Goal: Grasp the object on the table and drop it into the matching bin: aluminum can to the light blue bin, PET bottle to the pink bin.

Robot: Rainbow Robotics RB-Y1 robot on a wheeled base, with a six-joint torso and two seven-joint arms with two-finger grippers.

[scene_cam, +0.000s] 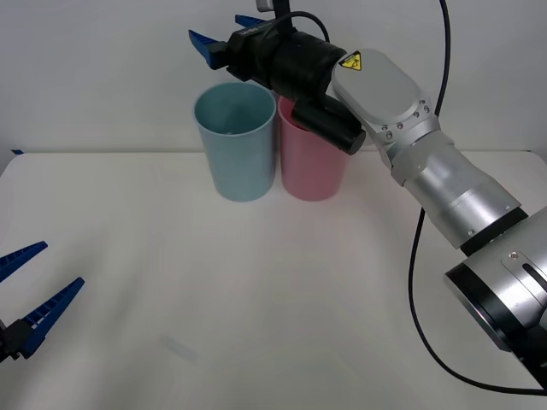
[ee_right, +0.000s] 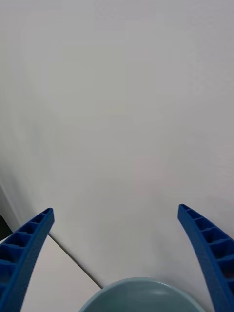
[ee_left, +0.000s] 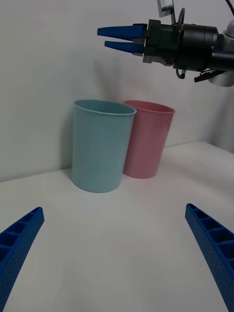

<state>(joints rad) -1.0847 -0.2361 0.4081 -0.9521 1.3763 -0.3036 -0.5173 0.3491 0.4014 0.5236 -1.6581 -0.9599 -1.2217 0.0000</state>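
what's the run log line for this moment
right end effector: open, above light blue bin | left end effector: open, low over table | pink bin: beside blue

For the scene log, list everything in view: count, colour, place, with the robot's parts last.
light blue bin: 1, pale blue, far centre of the table, touching or nearly touching the pink bin on the robot's left of it.
pink bin: 1, pink, far centre, on the robot's right of the blue one.
table: 1, white, spans the front view.
cable: 1, black, along the right arm.
right gripper: 1, blue jaws open, above the blue bin's rim.
left gripper: 1, blue jaws open, low at the near left edge.
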